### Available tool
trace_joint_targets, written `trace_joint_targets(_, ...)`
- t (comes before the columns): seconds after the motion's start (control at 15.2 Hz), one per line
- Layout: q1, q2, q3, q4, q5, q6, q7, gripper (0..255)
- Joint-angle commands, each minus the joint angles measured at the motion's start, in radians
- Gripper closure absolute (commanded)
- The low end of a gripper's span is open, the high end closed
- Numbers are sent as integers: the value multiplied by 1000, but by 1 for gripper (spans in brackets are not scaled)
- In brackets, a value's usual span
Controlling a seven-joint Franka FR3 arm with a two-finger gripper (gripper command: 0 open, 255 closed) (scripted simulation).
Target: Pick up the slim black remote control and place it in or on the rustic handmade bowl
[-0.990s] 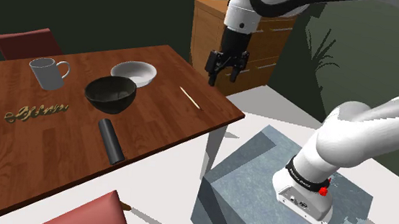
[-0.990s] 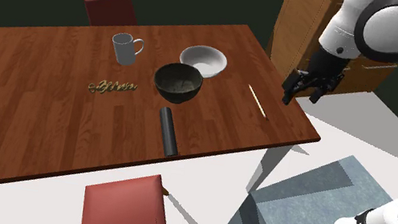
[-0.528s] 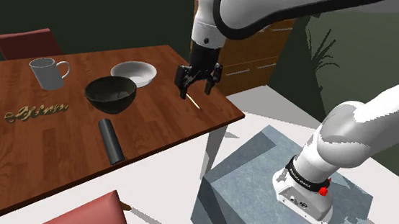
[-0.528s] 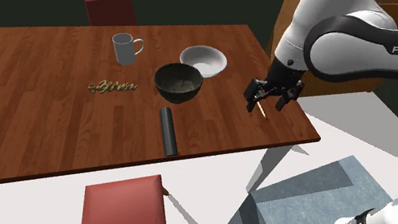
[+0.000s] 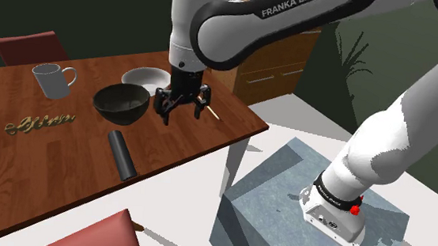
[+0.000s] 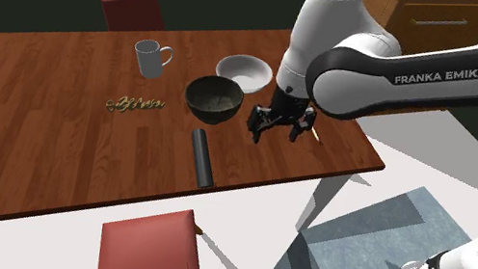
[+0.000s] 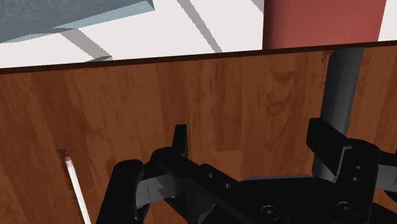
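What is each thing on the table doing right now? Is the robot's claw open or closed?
gripper: open, holding nothing
remote: lying flat, not held
dark bowl: upright, empty
white bowl: upright, empty
mug: upright
thin stick: lying flat

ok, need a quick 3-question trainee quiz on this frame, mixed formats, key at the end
1. True or false: the all-black two-finger gripper is shut on the slim black remote control.
2. The remote lies: A) in the dark rustic bowl; B) flat on the brown wooden table; C) in the gripper.
3. How many bowls stand on the table, and what colours?

Key
1. False: the fingers stand apart with nothing between them.
2. B.
3. Two: the dark rustic bowl and a plain white bowl.
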Motion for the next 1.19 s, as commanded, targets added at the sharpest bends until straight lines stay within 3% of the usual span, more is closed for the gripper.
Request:
trace_joint_targets(0.0, 3, 82, 33, 46, -52, 33, 73, 0)
trace_joint_targets(0.33, 52, 302, 67, 203, -221, 67, 266, 0)
trace_joint_targets(0.73, 184, 562, 28, 446, -400, 43, 448, 0)
trace_joint_targets(0.79, 206, 597, 19, 485, -418, 35, 466, 0)
trace_joint_targets(1.12, 221, 635, 2, 470, -442, 84, 480, 0)
